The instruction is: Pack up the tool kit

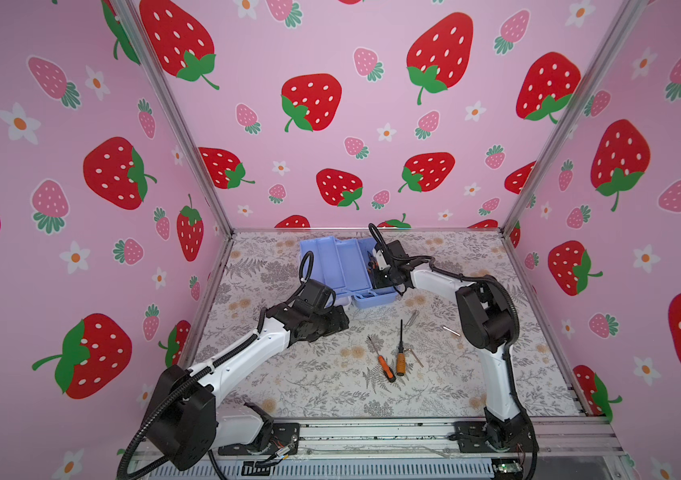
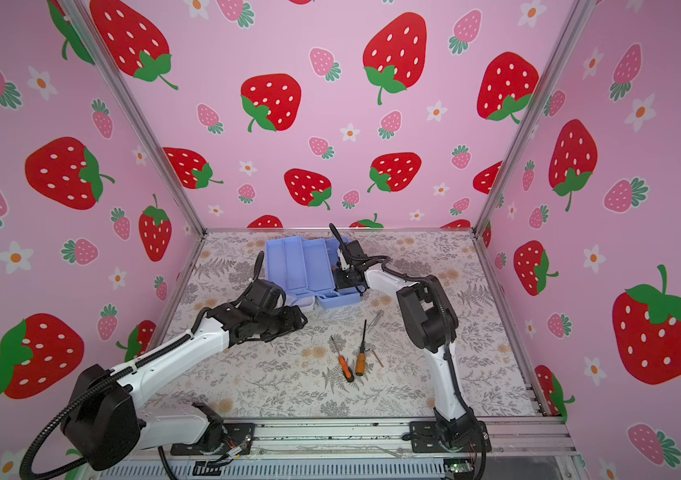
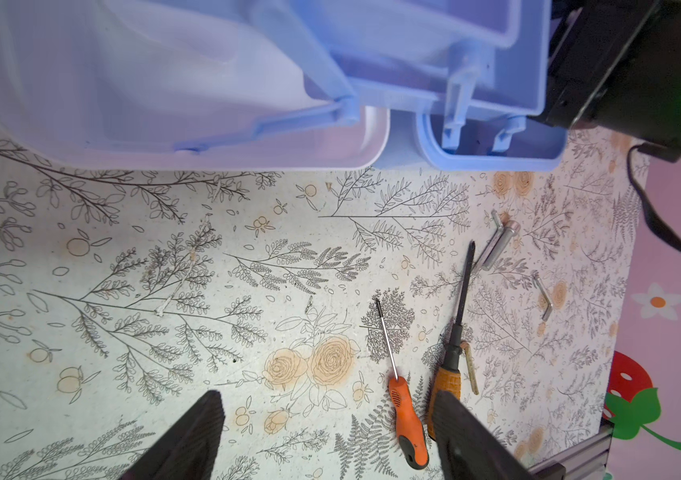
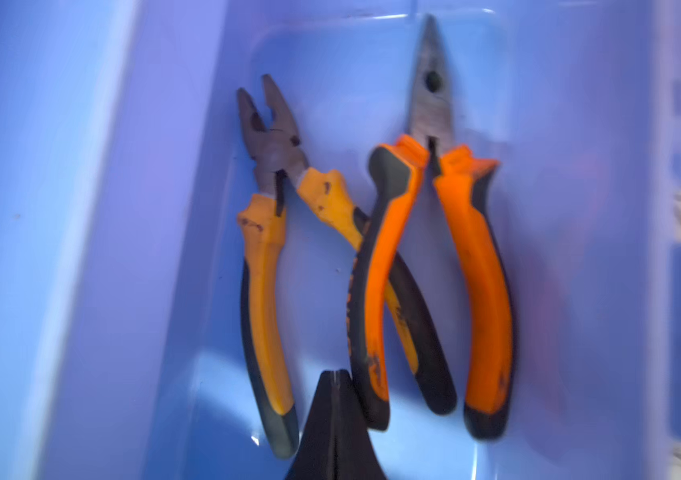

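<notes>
Two steel pliers, one yellow-and-black-handled, one orange-and-black-handled, lie parallel along my periwinkle-blue plastic box base, grey noses pointing away from my right claw, which is closed and empty. My left claw gapes wide.

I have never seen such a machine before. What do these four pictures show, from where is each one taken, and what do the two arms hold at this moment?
These are two robot arms fixed at the edge of a table. Each arm ends in a two-finger gripper. The two wide pictures look down on the whole scene from above. The two close pictures come from a small camera on each wrist.

The tool box stands open at the back with its tray raised. Two pliers lie inside the box. Two screwdrivers and some small bent metal keys lie loose on the table.

The left gripper is open and empty, near the box. The right gripper is shut on nothing, just over the pliers.
</notes>
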Robot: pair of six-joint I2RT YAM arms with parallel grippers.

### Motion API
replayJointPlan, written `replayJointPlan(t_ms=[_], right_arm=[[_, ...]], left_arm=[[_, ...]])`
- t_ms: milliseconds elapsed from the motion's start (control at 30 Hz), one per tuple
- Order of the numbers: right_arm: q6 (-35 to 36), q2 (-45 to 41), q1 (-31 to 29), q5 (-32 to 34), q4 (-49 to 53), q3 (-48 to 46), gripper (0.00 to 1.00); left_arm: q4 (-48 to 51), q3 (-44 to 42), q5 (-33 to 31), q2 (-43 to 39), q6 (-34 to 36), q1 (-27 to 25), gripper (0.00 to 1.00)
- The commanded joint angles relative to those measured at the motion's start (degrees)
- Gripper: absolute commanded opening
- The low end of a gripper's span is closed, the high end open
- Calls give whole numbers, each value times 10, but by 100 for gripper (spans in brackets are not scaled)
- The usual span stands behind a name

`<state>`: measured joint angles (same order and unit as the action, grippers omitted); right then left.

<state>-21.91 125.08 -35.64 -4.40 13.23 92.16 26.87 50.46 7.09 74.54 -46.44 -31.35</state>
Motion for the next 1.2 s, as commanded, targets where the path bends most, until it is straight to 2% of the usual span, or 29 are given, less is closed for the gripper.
replayJointPlan(t_ms=[0,233,400,600,733,867,1033,1167], right_arm=[[-12,-27,20,56,7,-19,0],[-13,-27,20,90,8,-19,0],[-6,-14,24,101,16,26,0],[-13,-15,58,66,20,59,1],[2,-54,61,28,-13,14,4],[4,-95,49,-6,-52,-75,5],[4,-121,8,-16,-81,-164,4],[-6,-128,-32,-21,-95,-198,4]], left_arm=[[5,-1,-5,-4,1,0,82],[3,4,-2,13,4,-1,82],[5,8,0,22,7,0,82],[5,4,-2,25,6,0,82],[8,1,-4,27,9,0,82],[15,14,-6,31,16,0,82],[37,41,-19,22,29,0,82],[53,48,-29,3,31,0,82]])
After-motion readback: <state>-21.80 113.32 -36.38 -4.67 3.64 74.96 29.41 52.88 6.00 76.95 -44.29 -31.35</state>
